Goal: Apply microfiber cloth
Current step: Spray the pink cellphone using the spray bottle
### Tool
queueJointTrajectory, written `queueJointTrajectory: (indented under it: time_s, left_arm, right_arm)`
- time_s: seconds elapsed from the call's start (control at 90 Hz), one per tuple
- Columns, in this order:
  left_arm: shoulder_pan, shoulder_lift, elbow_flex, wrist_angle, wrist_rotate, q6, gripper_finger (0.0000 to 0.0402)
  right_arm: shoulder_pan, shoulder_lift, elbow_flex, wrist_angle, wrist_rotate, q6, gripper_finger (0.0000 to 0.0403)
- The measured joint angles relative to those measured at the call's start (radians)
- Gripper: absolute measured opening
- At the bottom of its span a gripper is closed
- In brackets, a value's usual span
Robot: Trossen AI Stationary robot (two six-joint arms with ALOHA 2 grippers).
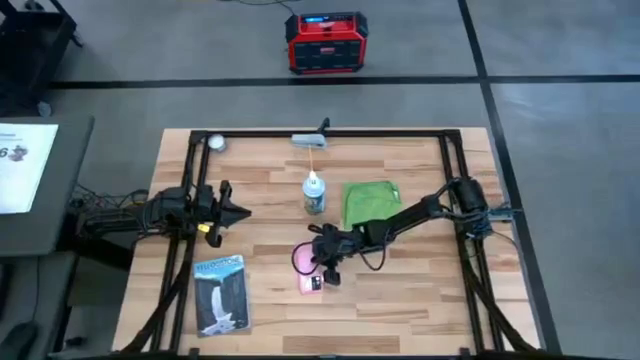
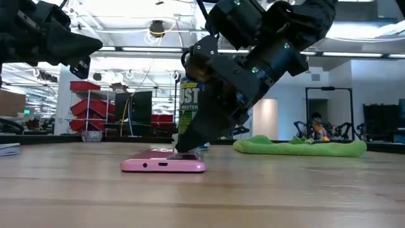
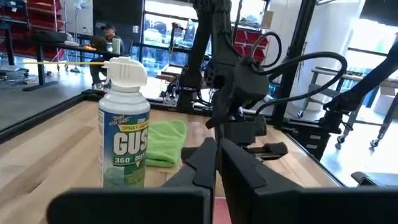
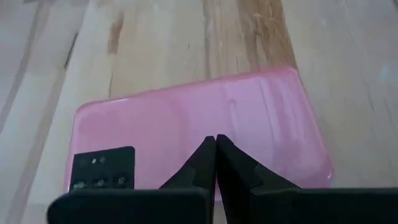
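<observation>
Right gripper [image 4: 215, 144], fingers pressed together on nothing, tips on the pink phone [image 4: 199, 140]; microfiber cloth [image 1: 369, 202] lies untouched beside the spray can [image 1: 314, 193]; best lift clear, spread fingers, pinch a rumpled cloth edge; left gripper [image 1: 238, 212] closed, waiting at table's left.

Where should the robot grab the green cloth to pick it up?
Probably from straight above, pinching a raised fold or rumpled edge. The microfiber cloth lies low and soft on the table, so there is no side to clamp. The right gripper, fingers together on the pink phone, is the nearer one.
</observation>
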Motion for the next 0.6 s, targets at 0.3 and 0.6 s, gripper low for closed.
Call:
queueJointTrajectory:
  time_s: [0.3, 0.6]
  left_arm:
    - [0.000, 0.000, 0.000, 0.000, 0.001, -0.032, 0.0000]
    - [0.000, 0.000, 0.000, -0.001, 0.002, -0.049, 0.0000]
  right_arm:
    - [0.001, -0.011, -0.010, -0.060, 0.044, -0.001, 0.0000]
    - [0.003, -0.022, -0.037, -0.085, 0.050, 0.027, 0.0000]
